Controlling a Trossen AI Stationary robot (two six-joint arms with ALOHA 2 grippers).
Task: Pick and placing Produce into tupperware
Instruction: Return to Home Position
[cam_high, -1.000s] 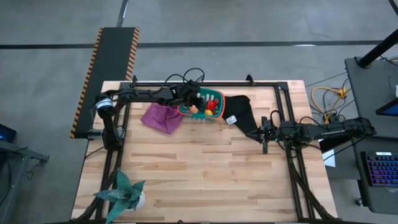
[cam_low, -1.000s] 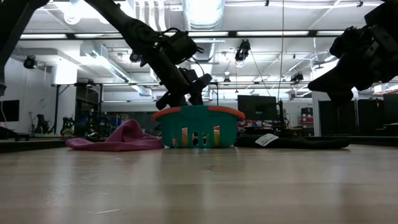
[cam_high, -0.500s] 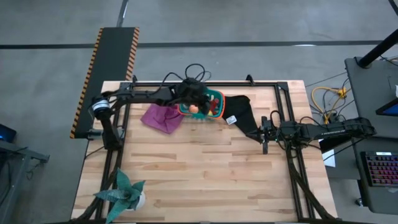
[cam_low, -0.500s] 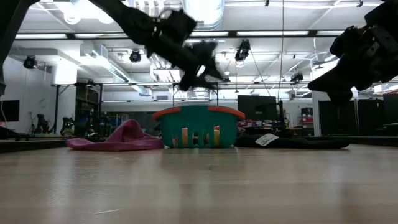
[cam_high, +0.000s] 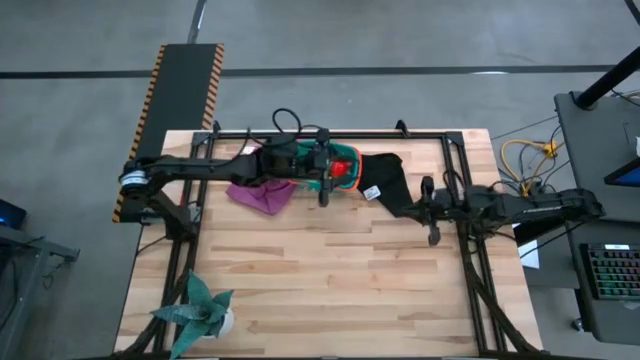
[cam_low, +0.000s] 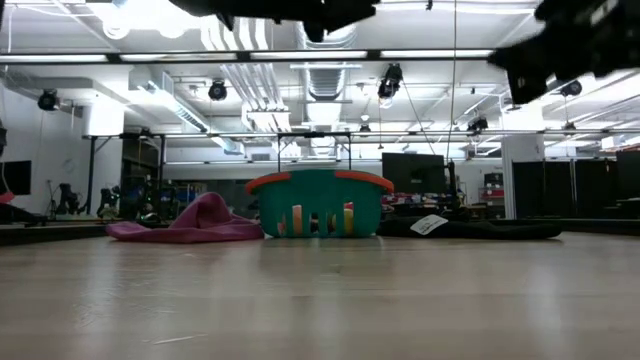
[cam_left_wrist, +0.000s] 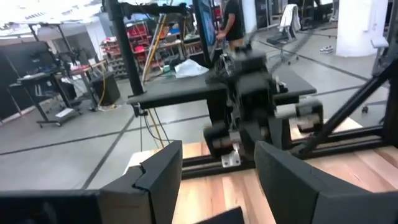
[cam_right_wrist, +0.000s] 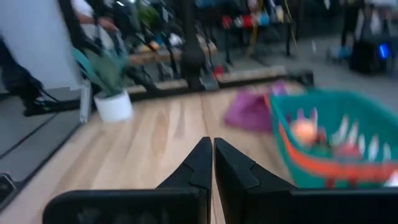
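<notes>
Showing in wrist views only, left claw (cam_left_wrist: 219, 150) spread, right claw (cam_right_wrist: 213, 145) clenched

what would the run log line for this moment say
left end effector: open, raised over teal basket | right end effector: shut, raised beside black cloth | produce: in basket

You can see the tupperware (cam_low: 320, 205), a teal-green tub with an orange rim, standing upright at the far middle of the table (cam_high: 330, 270). Your produce sits inside it: an orange-peach ball (cam_right_wrist: 305, 132) and a red piece (cam_high: 343, 168).
</notes>
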